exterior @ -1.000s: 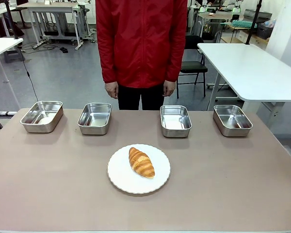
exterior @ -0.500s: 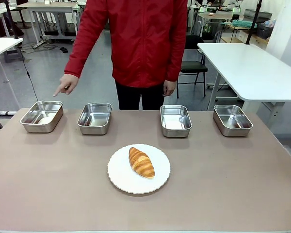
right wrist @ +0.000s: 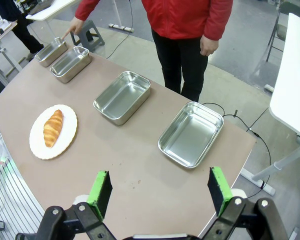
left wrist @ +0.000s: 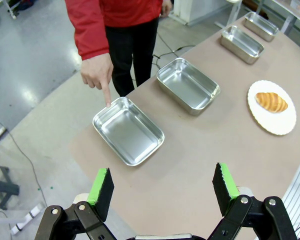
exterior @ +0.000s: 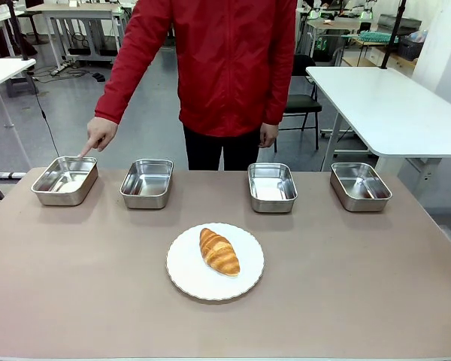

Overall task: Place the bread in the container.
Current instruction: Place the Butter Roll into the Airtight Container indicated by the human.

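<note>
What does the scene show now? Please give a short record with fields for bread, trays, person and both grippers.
bread: croissant, lying on the white plate
pointed tray: leftmost tray of four steel ones in a far row, no bread in it
person: hand points its index finger at that tray's far rim
left gripper: open, holding nothing
right gripper: open, holding nothing

No text legible, no labels, brand marks, numbers or signs clear enough to read anywhere
</note>
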